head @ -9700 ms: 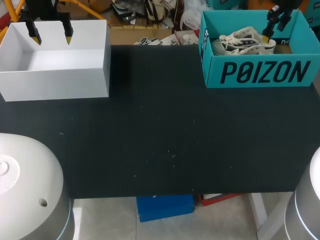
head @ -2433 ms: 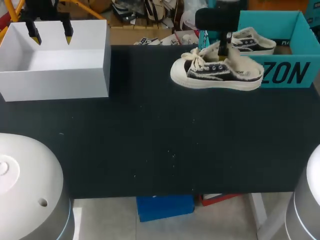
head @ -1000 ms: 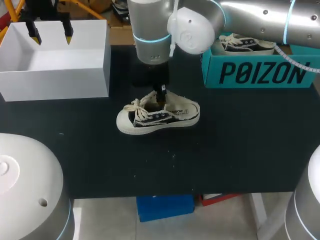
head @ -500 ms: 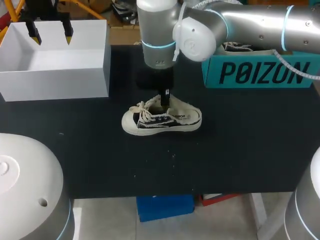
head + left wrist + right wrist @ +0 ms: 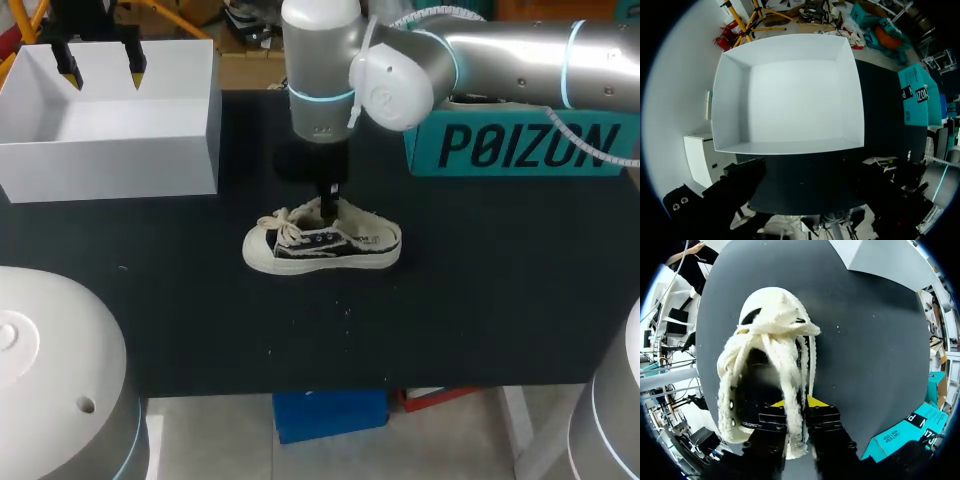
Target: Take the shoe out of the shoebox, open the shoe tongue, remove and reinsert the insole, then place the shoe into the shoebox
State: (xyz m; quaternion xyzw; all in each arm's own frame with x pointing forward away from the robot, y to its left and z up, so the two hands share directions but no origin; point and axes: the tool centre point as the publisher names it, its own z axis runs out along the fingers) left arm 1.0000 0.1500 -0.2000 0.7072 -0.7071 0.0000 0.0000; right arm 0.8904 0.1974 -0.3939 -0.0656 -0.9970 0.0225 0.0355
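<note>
A cream and black canvas shoe (image 5: 322, 245) lies on its sole in the middle of the black table (image 5: 450, 300), toe toward my left. My right arm comes in from the right, its gripper (image 5: 329, 205) pointing straight down into the shoe's opening. In the right wrist view the gripper (image 5: 796, 402) has its two fingers close together on either side of the frayed cream tongue and laces (image 5: 790, 365), shut on them. My left gripper (image 5: 102, 72) hangs open over the white box (image 5: 110, 150), holding nothing. The teal shoebox (image 5: 520, 145) stands at the far right.
The white box (image 5: 790, 95) at the far left is open-topped and holds nothing. My right arm's thick links (image 5: 500, 50) span the space above the teal shoebox and the far middle of the table. A corner of the teal shoebox (image 5: 900, 435) shows beside the right gripper.
The right arm has carried the shoe out of the teal shoebox to the middle of the table, and the shoe now rests on its sole. The left arm has not moved.
</note>
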